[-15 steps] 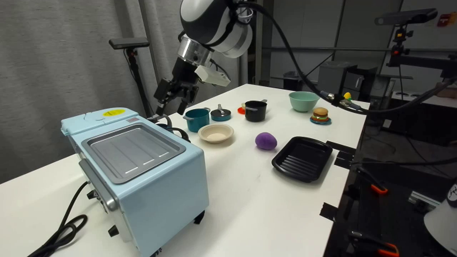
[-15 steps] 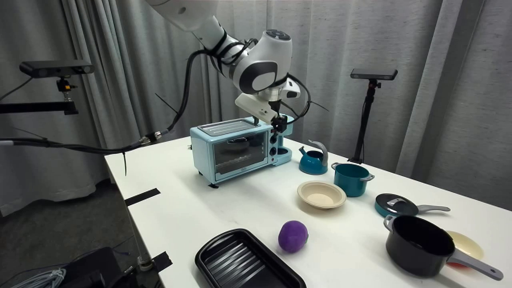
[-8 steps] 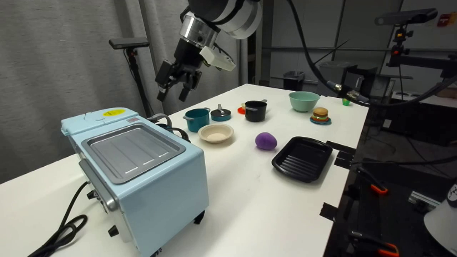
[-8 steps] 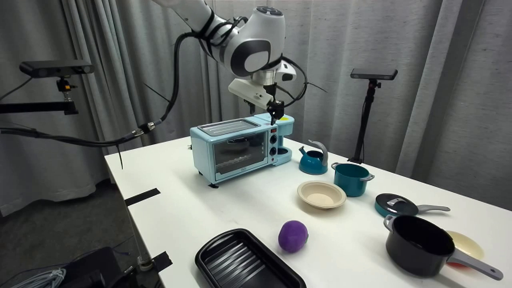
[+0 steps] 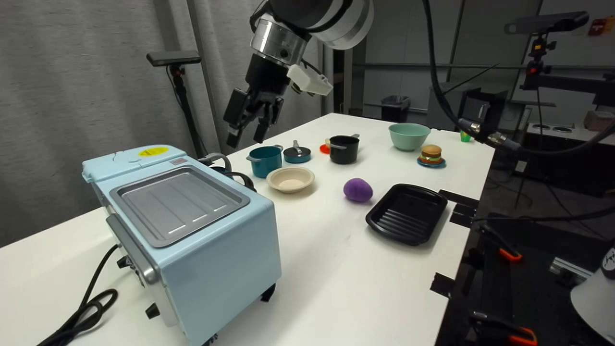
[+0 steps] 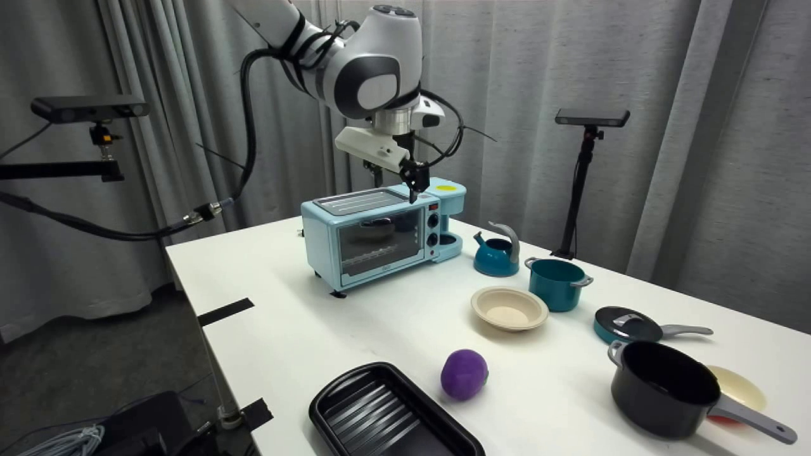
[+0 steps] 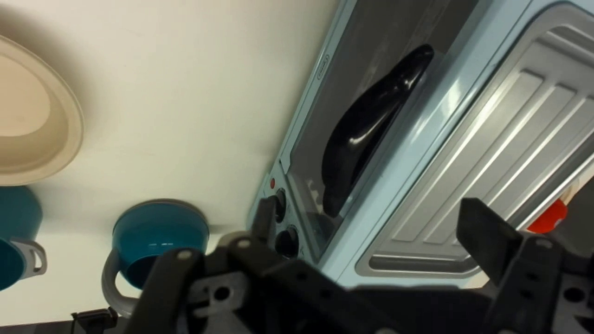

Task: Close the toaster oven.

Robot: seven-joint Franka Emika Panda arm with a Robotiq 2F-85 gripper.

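In an exterior view, the toaster oven [image 6: 380, 235] stands on the desk [image 6: 355, 329] just left of center, its glass door [image 6: 380, 251] upright and apparently flush with the front. The end effector [image 6: 396, 188] hangs over the oven's top, apart from it; in the wrist view, its two fingers [image 7: 487, 239] are spread wide. There, a dark shiny shape [image 7: 366, 125] shows at the door, and whether it sits behind the glass cannot be told. To the oven's right stand a kettle [image 6: 494, 261], a blue pot [image 6: 550, 292] and a beige bowl [image 6: 509, 313]. A black tray [image 6: 386, 415] lies at bottom center, a purple egg-shaped thing [image 6: 464, 375] near its upper right.
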